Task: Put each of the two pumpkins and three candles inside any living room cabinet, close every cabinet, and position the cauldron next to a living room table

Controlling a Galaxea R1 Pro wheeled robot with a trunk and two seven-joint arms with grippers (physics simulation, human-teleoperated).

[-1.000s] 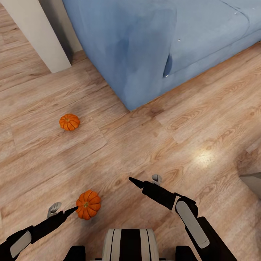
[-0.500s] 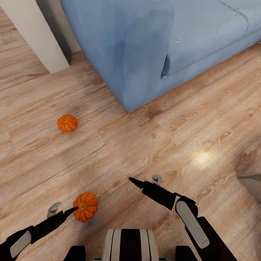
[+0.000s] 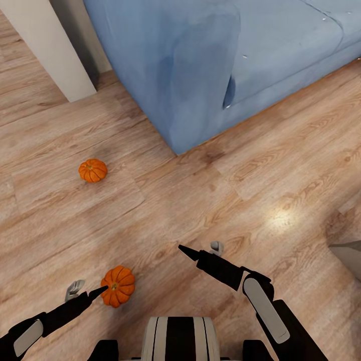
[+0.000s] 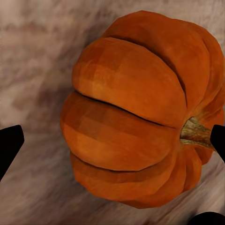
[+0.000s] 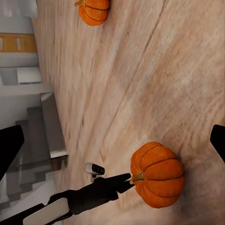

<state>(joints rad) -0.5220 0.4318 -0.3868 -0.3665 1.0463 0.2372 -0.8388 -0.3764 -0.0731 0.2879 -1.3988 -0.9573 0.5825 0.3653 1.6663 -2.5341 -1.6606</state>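
Living room, wood-plank floor (image 3: 165, 210), seen from above beside the corner of a blue sofa (image 3: 200, 65). No container among the visible things; both pumpkins loose on the bare boards.

Near pumpkin (image 3: 118, 286) just off the sofa's front corner toward the robot, resting upright, stem on top by the left gripper (image 3: 85, 292). In the left wrist view, near pumpkin (image 4: 140, 112) large between two dark fingertips (image 4: 9, 145), spread wide to either side; stem at the far fingertip, whether touching cannot be told; nothing clamped. In the right wrist view, same pumpkin (image 5: 157, 174) with the left arm's dark finger (image 5: 117, 182) tip right at the stem.

Far pumpkin (image 3: 93, 170) well apart from the first, out from the sofa's end toward the white pillar (image 3: 50, 45), apparently resting upright with stem on top; shown also in the right wrist view (image 5: 93, 11). Squat and round, no clear long axis on either.

Right gripper (image 3: 200, 250) over open floor in front of the sofa, well clear of both pumpkins, two dark fingers set apart, empty. Fingertips (image 5: 9, 150) at the frame edges in its own wrist view, wide apart.

Bright glare spot on the planks off the sofa's long side; a grey slab edge (image 3: 348, 253) farther out on that side.
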